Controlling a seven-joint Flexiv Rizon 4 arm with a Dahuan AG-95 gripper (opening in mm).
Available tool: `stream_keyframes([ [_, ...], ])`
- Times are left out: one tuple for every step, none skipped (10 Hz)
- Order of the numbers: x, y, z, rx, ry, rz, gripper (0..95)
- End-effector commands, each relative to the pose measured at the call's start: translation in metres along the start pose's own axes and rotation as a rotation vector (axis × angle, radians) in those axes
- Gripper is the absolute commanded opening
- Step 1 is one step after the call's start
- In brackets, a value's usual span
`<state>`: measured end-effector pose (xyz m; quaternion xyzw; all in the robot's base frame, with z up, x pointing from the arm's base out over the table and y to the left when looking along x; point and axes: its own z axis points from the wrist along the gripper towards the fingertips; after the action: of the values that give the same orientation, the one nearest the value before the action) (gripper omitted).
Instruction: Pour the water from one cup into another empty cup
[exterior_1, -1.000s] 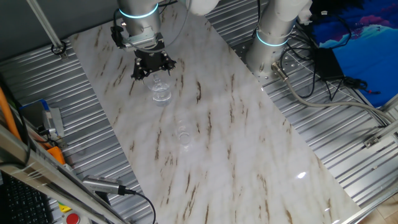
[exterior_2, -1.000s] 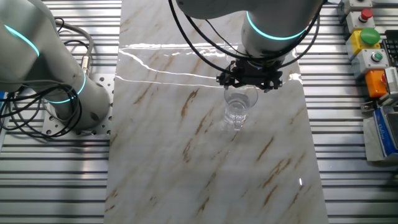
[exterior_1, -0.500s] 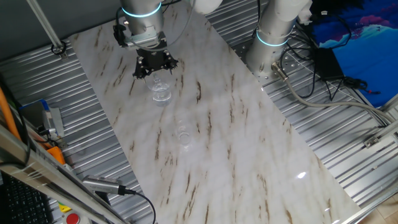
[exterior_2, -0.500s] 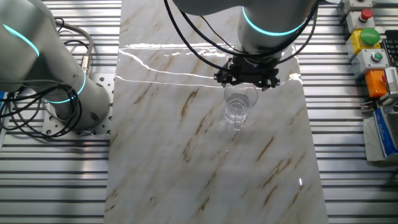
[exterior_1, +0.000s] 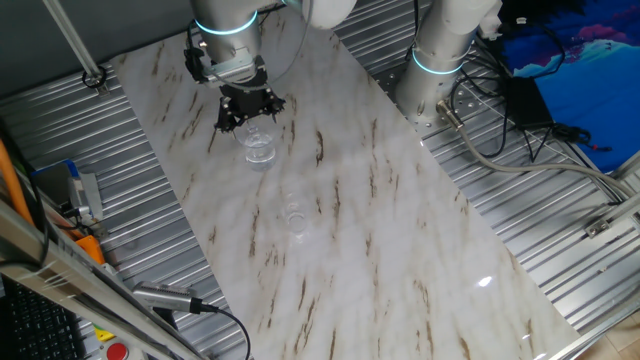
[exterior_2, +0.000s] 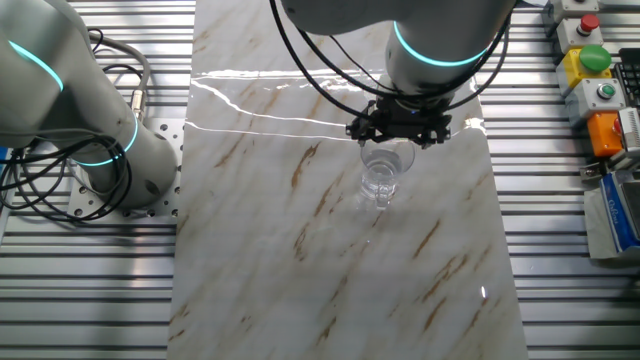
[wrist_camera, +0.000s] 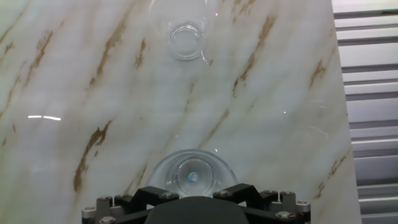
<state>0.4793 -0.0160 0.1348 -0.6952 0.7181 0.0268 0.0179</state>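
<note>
Looking first at the jaws, we could tell that they stood wide apart: in every view the spread fingers showed. Our gripper (exterior_2: 402, 128) hung just above the rim of the larger tumbler (exterior_2: 384, 172), pointing straight down, with the wrist and its cyan-ringed link rising vertically behind it. From the hand view we saw the tumbler (wrist_camera: 191, 175) directly below the housing, its round base centred, a faint glint of water (wrist_camera: 191, 178) at the bottom. The smaller cup (wrist_camera: 186, 40) stood well apart on the marble table (wrist_camera: 280, 112), upright, toward the top of that view; in one fixed view it (exterior_1: 294, 216) sat nearer the table's middle, with the tumbler (exterior_1: 259, 148) under the gripper (exterior_1: 247, 108). Against the frame half a second before, we found the hand slightly shifted, a touch lower over the tumbler in the other fixed view, while both cups had kept their places
</note>
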Motion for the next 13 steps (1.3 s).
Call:
stream_keyframes([
  [0.001, -0.001, 0.005, 0.001, 0.001, -0.003, 95.0],
  [0.002, -0.002, 0.008, 0.003, 0.0, -0.004, 95.0],
  [0.002, -0.003, 0.009, 0.003, 0.0, -0.004, 95.0],
  [0.002, -0.003, 0.01, 0.003, 0.001, -0.004, 95.0],
  [0.002, -0.003, 0.011, 0.003, 0.002, -0.004, 95.0],
  [0.002, -0.003, 0.011, 0.004, 0.002, -0.001, 95.0],
  [0.002, -0.003, 0.011, 0.004, 0.002, 0.005, 95.0],
  [0.002, -0.004, 0.012, 0.005, 0.001, 0.007, 95.0],
  [0.003, -0.004, 0.013, 0.005, 0.001, 0.006, 95.0],
  [0.003, -0.004, 0.014, 0.007, 0.003, 0.005, 95.0],
  [0.003, -0.005, 0.015, 0.007, 0.004, 0.007, 95.0],
  [0.003, -0.005, 0.015, 0.008, 0.005, 0.008, 95.0],
  [0.003, -0.005, 0.016, 0.007, 0.006, 0.009, 95.0],
])
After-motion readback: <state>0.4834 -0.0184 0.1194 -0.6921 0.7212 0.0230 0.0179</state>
